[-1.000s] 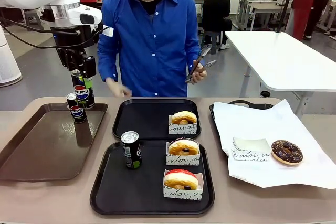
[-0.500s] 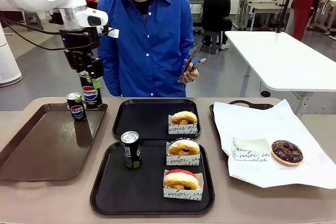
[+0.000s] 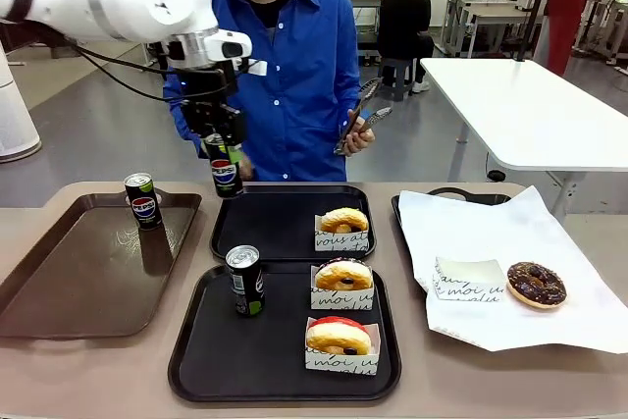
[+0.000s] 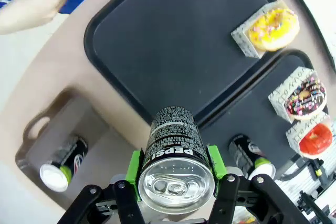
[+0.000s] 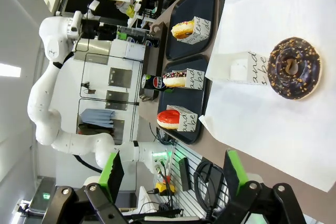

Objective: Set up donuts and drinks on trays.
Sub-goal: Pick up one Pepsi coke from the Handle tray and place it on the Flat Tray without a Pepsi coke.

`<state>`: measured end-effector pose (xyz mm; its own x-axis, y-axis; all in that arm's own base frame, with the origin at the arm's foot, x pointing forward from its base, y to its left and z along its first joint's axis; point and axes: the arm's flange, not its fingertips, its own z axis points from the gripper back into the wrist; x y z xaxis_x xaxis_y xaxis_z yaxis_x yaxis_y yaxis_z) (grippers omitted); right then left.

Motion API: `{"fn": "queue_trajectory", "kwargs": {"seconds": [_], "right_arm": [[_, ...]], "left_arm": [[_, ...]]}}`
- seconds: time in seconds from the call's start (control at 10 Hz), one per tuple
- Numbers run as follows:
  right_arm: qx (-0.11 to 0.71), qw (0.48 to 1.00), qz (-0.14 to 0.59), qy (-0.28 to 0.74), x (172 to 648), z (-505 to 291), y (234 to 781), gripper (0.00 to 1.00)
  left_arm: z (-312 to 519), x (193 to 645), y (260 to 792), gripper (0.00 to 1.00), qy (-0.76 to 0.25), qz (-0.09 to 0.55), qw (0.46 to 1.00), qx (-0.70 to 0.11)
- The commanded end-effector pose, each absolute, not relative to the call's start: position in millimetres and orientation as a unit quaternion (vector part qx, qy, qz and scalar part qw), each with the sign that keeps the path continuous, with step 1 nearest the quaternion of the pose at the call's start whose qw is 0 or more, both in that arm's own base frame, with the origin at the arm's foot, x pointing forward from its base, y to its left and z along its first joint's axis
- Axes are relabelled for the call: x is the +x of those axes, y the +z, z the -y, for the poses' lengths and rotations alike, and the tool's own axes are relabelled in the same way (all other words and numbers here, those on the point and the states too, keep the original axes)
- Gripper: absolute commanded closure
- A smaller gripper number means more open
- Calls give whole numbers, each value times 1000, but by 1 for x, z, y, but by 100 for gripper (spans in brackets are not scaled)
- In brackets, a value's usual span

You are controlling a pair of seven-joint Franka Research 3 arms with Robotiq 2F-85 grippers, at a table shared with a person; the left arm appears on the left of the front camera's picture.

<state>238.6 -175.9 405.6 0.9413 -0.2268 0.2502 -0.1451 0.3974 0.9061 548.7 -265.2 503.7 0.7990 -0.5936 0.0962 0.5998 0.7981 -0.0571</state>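
- Front view: the left gripper (image 3: 224, 156) hangs in the air over the far-left corner of the far black tray (image 3: 265, 228). Its jaws are partly closed on an upright Pepsi can (image 3: 226, 179), whose base is clear of the table.
- Left wrist view: the green pads (image 4: 135, 167) press the can's two sides just below its top rim. The rest of the can reaches past the fingertips, above that tray's rim.
- A second Pepsi can (image 3: 143, 201) stands on the brown tray (image 3: 59, 282), well apart from the jaws.
- The near black tray (image 3: 211, 355) carries a black-and-green can (image 3: 244, 281) at its left, and a sprinkled donut (image 3: 343, 275) and a red donut (image 3: 340, 335) in boxes at its right.
- A boxed yellow donut (image 3: 343, 220) sits at the far tray's right.
- Right wrist view: the right gripper (image 5: 173, 177) has its jaws spread wide with nothing between them. Beyond it a chocolate donut (image 5: 293, 68) lies on white paper (image 5: 262, 124) beside an empty box (image 5: 239, 68).
- The person's hand (image 3: 365, 134) holds tongs (image 3: 365, 110) behind the far tray.
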Motion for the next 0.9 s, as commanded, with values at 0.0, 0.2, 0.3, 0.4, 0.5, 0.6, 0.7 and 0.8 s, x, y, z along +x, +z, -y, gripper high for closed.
{"fn": "queue_trajectory", "kwargs": {"seconds": [0.0,0.2,0.3,0.4,0.5,0.6,0.7,0.8], "right_arm": [[552,815,175,-21,239,176,405,0],[552,815,175,-21,239,176,405,0],[552,815,175,-21,239,176,405,0],[552,815,175,-21,239,176,405,0],[552,815,175,-21,239,176,405,0],[552,815,175,-21,239,176,405,0],[552,815,175,-21,239,176,405,0],[552,815,175,-21,239,176,405,0]], "left_arm": [[285,557,495,41,-319,45,947,-17],[253,510,523,41,-354,34,935,0],[208,472,553,41,-377,35,925,-9],[166,433,571,41,-383,47,922,-24],[140,402,575,41,-363,47,930,-18],[131,381,572,41,-352,46,935,-8],[131,382,573,41,-357,49,933,-13],[134,390,574,41,-359,54,932,-17]]}}
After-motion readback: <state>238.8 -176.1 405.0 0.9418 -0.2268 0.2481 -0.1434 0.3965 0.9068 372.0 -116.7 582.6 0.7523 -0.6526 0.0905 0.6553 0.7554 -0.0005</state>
